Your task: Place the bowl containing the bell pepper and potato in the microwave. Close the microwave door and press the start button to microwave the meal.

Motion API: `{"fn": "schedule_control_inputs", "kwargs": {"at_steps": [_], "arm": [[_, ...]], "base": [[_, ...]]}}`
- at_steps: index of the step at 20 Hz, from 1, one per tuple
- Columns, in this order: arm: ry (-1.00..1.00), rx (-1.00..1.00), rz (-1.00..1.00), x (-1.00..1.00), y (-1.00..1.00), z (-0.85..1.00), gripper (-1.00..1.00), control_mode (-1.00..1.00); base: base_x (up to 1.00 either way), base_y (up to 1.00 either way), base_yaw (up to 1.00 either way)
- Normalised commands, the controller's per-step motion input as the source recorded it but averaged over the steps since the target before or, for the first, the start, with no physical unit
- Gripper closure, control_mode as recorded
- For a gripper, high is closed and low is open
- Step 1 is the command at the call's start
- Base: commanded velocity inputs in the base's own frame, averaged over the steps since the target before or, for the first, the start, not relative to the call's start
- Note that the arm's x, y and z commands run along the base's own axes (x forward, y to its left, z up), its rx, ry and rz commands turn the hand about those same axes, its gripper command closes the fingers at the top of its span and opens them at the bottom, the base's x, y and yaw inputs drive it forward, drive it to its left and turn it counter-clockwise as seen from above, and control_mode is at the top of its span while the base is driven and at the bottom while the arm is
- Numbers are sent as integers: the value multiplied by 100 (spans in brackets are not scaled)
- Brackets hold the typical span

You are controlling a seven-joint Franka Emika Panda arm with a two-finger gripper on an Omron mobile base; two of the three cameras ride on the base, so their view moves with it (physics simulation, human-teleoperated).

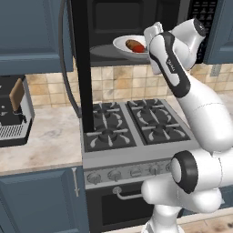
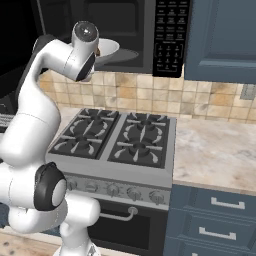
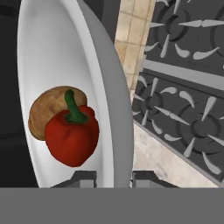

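Both jaws pinch the bowl (image 3: pixel 65 52) rim, pepper (image 3: pixel 72 135) just beyond.

A black four-burner stove (image 1: pixel 134 123) with grey grates sits between stretches of beige marbled tabletop (image 2: pixel 215 150), with a row of knobs (image 2: pixel 120 191) along its grey front and a dark oven door with a curved handle (image 1: pixel 129 195) below. Tan and cream tiles (image 2: pixel 150 97) cover the wall behind. Blue cabinets hang above (image 2: pixel 222 35), and blue drawers with pale handles (image 2: pixel 215 217) stand below. A coffee machine rests at the left on the tabletop.
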Motion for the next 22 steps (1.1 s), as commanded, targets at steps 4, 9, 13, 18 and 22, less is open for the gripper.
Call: {"fn": "schedule_control_inputs", "kwargs": {"at_steps": [4, 9, 13, 18, 22], "arm": [[0, 0, 0, 45, 0, 0, 100, -100], [1, 0, -2, 50, 0, 0, 100, -100], [3, 0, -3, 46, 0, 1, 100, -100], [4, 0, -3, 46, 0, 9, 100, -100], [4, 0, -2, 47, 0, 11, 100, -100]], "base": [[0, 0, 0], [0, 0, 0], [0, 0, 0], [0, 0, 0], [0, 0, 0]]}}
